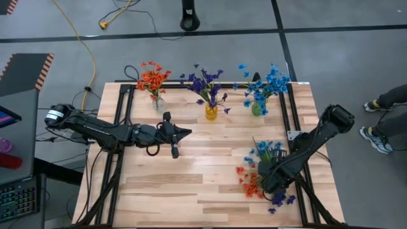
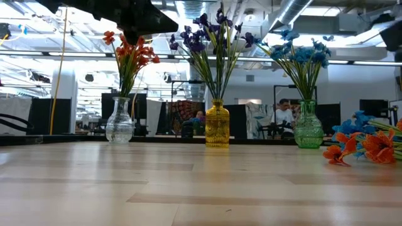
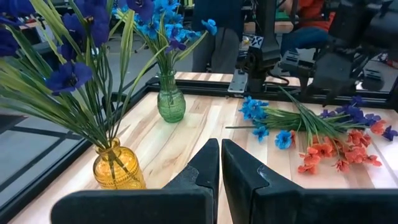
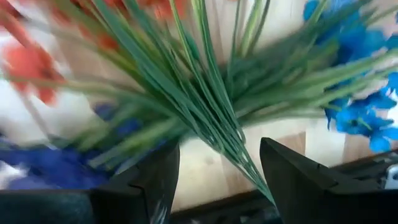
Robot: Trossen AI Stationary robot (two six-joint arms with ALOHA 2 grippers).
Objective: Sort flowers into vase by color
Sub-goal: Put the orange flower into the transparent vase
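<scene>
Three vases [image 1: 211,112] are lined up far; the right tool [image 1: 266,180], spread wide, is held over loose flowers [image 1: 253,180]; the left tool [image 1: 175,152] is pinched empty mid-surface.

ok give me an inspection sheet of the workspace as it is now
surface: wooden table, bare in the middle
job's things: clear vase with orange flowers, yellow vase with purple, green vase with blue; loose pile of flowers at the right
clutter: nothing seen
grippers: left hand shut, empty, mid-table; right hand open over the pile's stems
cables: yellow cable on the floor
surroundings: a person's shoes beside the table
</scene>
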